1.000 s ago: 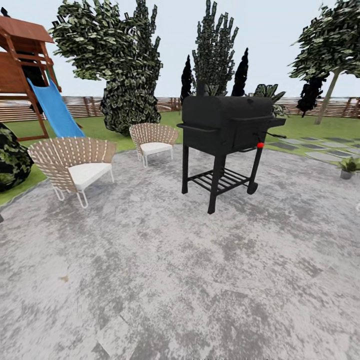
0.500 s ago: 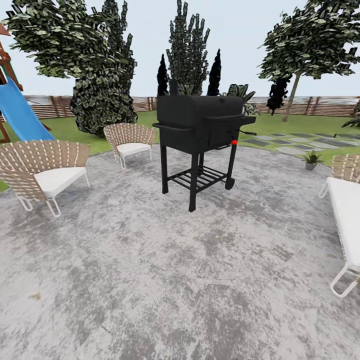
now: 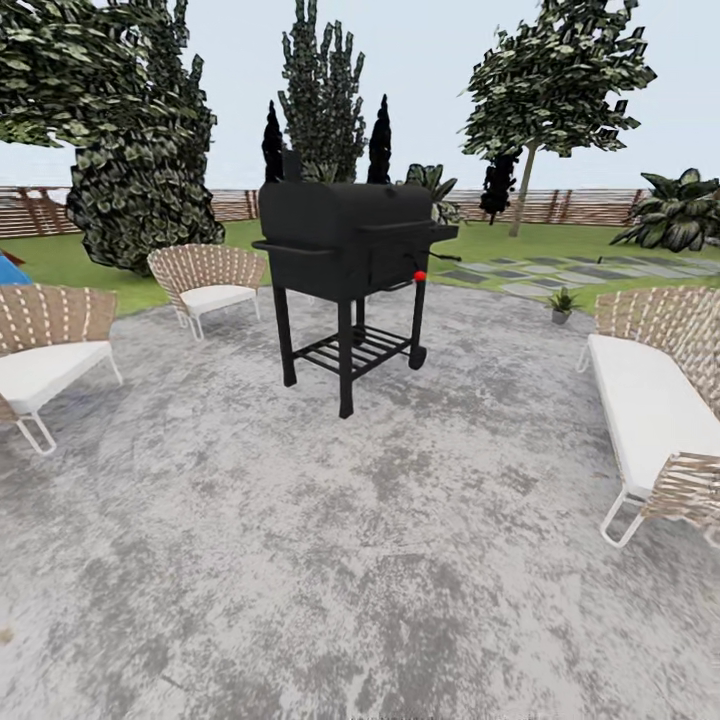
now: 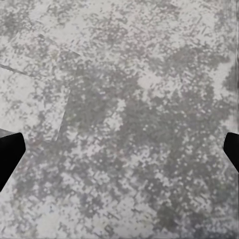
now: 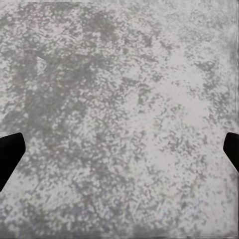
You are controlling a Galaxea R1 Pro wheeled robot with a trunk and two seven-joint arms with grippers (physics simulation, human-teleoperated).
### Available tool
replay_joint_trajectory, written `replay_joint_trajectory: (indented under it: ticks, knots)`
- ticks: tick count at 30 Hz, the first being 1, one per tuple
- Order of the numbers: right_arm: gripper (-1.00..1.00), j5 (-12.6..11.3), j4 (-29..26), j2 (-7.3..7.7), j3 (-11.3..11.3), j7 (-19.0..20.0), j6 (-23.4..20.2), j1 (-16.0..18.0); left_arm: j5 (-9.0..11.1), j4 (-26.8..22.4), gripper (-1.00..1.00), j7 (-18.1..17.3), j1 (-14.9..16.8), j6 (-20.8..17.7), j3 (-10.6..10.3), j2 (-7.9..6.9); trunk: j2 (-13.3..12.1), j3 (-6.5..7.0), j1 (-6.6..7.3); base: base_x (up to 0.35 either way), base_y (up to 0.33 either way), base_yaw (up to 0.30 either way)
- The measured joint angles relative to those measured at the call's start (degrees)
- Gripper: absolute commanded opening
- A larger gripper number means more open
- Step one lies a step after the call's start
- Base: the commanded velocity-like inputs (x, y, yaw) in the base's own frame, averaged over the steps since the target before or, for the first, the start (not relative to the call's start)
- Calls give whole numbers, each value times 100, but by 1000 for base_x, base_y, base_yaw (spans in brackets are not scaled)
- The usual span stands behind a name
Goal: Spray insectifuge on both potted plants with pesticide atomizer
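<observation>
Grey mottled paving (image 3: pixel 400 560) is filling the lower frame while I'm facing a black grill (image 3: pixel 345 250) at upper centre. One potted plant (image 3: pixel 562 304) is sitting right of it, by the lawn edge. Both my pincers, left (image 4: pixel 119 154) and right (image 5: pixel 119 154), are hanging wide open over paving, holding nothing.

Readable text: none in any view.
Grill (image 3: pixel 350 240): plain black body, no brand or lettering; one red knob, unmarked.
Chairs (image 3: pixel 205 278): woven backs and white cushions, no labels.
Bench (image 3: pixel 655 400): white cushion, no tag.
Paving (image 4: pixel 119 119): mottled grey, no signs or numbers.
Fence (image 3: pixel 585 205): bare slats.
</observation>
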State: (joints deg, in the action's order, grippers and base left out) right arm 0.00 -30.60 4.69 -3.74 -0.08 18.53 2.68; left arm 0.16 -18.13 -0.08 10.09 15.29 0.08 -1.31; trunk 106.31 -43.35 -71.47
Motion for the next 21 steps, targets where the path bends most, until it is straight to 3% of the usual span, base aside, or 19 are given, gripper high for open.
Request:
replay_joint_trajectory:
  ticks: [12,21]
  knots:
    - [100,0,3,-1,16,-1,0,0,0,0,100,0,0,0,0,0,481,-235,-264,0,0,-295]
    - [100,8,4,-2,27,19,0,0,-3,-2,100,4,0,165,0,-3,483,-201,-264,0,0,-293]
